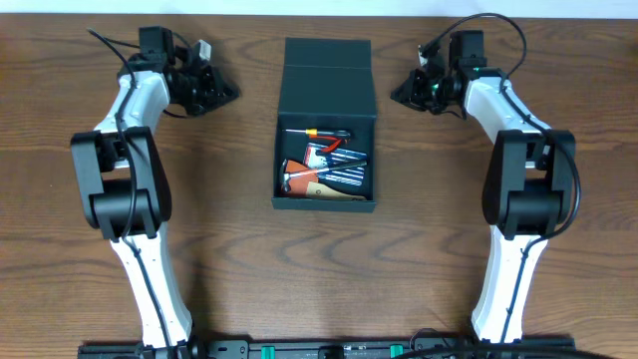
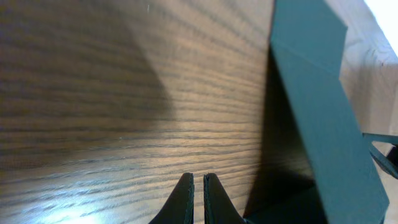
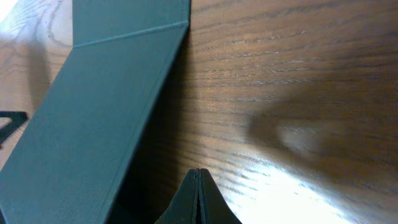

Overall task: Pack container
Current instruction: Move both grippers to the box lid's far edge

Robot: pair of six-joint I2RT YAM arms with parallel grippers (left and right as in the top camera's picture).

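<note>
The container [image 1: 327,82] is a dark teal-black square box in the middle of the table, with its flap lid folded open at the far side. Several hand tools [image 1: 327,160] lie inside it, some with red and orange handles. My left gripper [image 1: 230,95] is moving just above the table left of the lid; its fingers [image 2: 198,178] are together with only a hairline gap and hold nothing. The box wall [image 2: 323,124] stands to their right. My right gripper [image 1: 397,92] is right of the lid; its fingers [image 3: 198,173] are shut and empty, with the box wall [image 3: 93,124] to their left.
The brown wooden table [image 1: 229,249] shows bare wood on both sides of the box. Both arms reach from the front edge to the far side. A black rail [image 1: 319,349] runs along the front edge.
</note>
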